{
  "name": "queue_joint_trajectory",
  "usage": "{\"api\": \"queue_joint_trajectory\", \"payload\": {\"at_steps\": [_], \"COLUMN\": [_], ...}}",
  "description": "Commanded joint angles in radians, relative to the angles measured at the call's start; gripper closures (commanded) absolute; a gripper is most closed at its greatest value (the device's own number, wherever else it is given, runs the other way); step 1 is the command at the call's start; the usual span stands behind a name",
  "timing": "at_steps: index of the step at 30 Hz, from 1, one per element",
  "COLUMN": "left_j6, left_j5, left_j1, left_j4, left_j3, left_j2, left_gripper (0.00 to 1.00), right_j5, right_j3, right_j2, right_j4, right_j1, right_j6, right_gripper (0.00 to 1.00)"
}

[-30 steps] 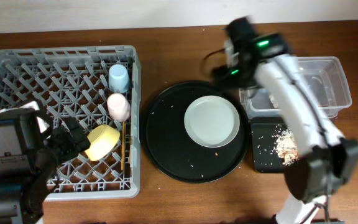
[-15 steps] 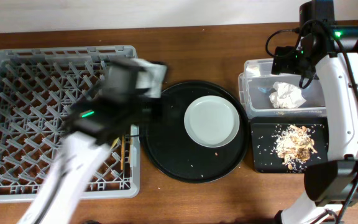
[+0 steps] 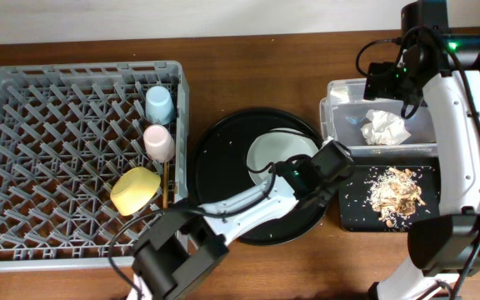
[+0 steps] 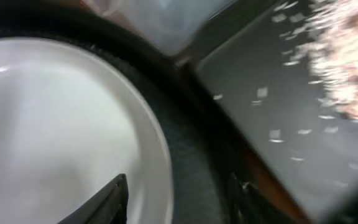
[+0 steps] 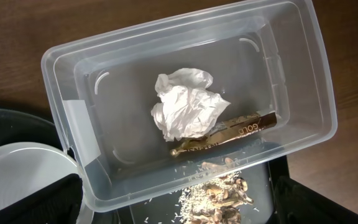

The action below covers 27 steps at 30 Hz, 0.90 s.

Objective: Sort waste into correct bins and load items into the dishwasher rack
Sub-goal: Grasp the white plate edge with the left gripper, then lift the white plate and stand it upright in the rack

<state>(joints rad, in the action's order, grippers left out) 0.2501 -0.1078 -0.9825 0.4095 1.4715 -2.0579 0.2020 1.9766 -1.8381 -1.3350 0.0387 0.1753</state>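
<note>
Only the right is gaping open, the left is half open and closing: the left gripper (image 4: 176,200) is straddling the rim of the pale grey-white round plate (image 4: 55,137); the right gripper (image 5: 179,205) is hovering empty over the clear plastic rectangular tub (image 5: 253,81).

Left of the plate (image 3: 267,157), the round black tray (image 3: 215,167) lies bare, so you can pass there; your left arm (image 3: 248,202) crosses the plate's right, robot-side edge; just right of the plate stand the wall of the clear tub (image 3: 333,125) and the shallow black tray (image 3: 352,212); your right arm (image 3: 452,108) hangs above that tub; far left rises the rack (image 3: 82,70).
</note>
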Motion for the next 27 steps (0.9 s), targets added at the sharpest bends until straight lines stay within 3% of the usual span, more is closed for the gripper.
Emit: {"api": "queue_joint_trajectory", "payload": {"at_steps": [1, 6, 7, 8, 10, 13, 15, 17, 19, 23, 25, 27], "left_j6": [-0.017, -0.016, -0.016, -0.016, -0.016, -0.016, -0.016, -0.029, -0.076, -0.131, -0.157, -0.203], "left_j5": [-0.074, -0.111, -0.111, -0.111, -0.110, -0.122, -0.205, -0.254, -0.206, 0.010, 0.231, 0.576], "left_j1": [-0.003, -0.003, -0.003, -0.003, -0.003, -0.003, -0.001, 0.012, 0.058, 0.349, 0.591, 0.870], "left_j4": [-0.014, -0.008, -0.009, -0.009, -0.008, -0.005, -0.004, 0.011, 0.069, 0.228, 0.307, 0.372], "left_j3": [0.004, 0.004, 0.004, 0.004, 0.004, 0.004, 0.005, 0.008, 0.016, 0.019, 0.019, 0.019], "left_j2": [-0.084, -0.138, -0.138, -0.137, -0.135, -0.113, -0.048, 0.130, 0.356, 0.746, 0.835, 0.846], "left_gripper": [0.50, 0.51, 0.63, 0.82, 0.99, 0.99, 0.99, 0.99, 0.99, 0.99, 1.00, 0.99], "right_j5": [0.019, 0.019, 0.019, 0.019, 0.019, 0.019, 0.019, 0.019, 0.019, 0.019, 0.019, 0.019], "right_j3": [0.003, 0.003, 0.003, 0.003, 0.003, 0.003, 0.003, 0.003, 0.003, 0.003, 0.003, 0.003], "right_j2": [-0.004, -0.004, -0.004, -0.004, -0.003, -0.004, -0.003, -0.004, -0.004, -0.004, -0.004, -0.004], "right_j4": [0.000, 0.000, 0.000, 0.000, 0.000, 0.000, 0.000, 0.000, 0.000, 0.000, 0.000, 0.000], "right_j1": [0.002, 0.002, 0.002, 0.002, 0.002, 0.002, 0.002, 0.002, 0.002, 0.002, 0.002, 0.002], "right_j6": [-0.007, -0.007, -0.007, -0.007, -0.007, -0.007, -0.007, -0.007, -0.007, -0.007, -0.007, -0.007], "right_gripper": [0.01, 0.01, 0.02, 0.01, 0.01, 0.01, 0.02, 0.01, 0.01, 0.01, 0.01, 0.01]}}
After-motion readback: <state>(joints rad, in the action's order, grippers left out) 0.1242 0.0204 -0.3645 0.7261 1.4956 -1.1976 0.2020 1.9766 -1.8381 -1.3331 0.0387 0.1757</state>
